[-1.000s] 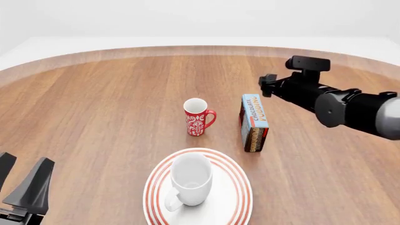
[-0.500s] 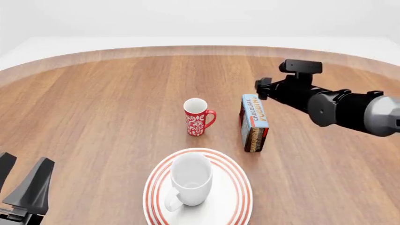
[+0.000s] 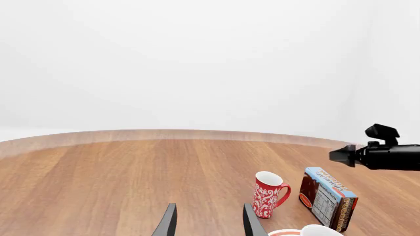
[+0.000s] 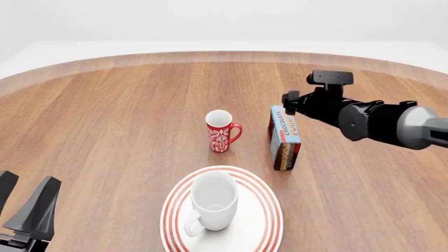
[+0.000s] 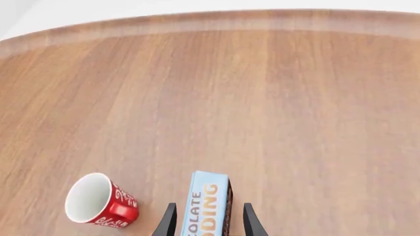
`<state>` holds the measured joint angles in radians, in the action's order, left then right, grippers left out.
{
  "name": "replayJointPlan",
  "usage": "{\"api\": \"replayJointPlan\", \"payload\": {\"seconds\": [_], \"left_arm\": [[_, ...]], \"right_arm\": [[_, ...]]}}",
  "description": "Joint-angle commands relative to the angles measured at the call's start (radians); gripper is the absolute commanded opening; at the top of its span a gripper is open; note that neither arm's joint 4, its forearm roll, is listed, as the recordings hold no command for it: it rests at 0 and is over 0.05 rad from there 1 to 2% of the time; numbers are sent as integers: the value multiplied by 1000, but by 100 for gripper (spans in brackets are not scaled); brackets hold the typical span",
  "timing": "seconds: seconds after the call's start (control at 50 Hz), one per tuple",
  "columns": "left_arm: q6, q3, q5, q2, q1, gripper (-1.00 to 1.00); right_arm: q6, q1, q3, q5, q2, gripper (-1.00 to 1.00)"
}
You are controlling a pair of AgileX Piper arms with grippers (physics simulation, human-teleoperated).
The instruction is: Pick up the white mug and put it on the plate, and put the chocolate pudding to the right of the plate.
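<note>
Front view: white mug [image 4: 212, 202] upright on plate [image 4: 269, 218]. Right wrist view alone shows the open right claw [image 5: 206, 219] straddling the chocolate pudding [image 5: 208, 204]; left claw [image 4: 27, 202] open.

Bare wooden table [image 4: 105, 115] lies open to your left and far side. The slim red patterned mug [image 4: 221, 131] stands near the blue chocolate pudding box [image 4: 284, 137], leaving a narrow gap; right of the red-ringed plate [image 4: 269, 210] is free.
</note>
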<state>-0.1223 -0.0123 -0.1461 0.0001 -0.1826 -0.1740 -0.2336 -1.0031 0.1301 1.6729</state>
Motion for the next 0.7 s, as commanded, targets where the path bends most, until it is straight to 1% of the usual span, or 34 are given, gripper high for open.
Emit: {"api": "replayJointPlan", "payload": {"seconds": [0.02,0.7], "left_arm": [[0,0,0,0,0,100],[0,-4,-6,0,-4,100]], "right_arm": [[10,-8,-9,-9,16,100],[32,-19,-26,-28,56,100]]}}
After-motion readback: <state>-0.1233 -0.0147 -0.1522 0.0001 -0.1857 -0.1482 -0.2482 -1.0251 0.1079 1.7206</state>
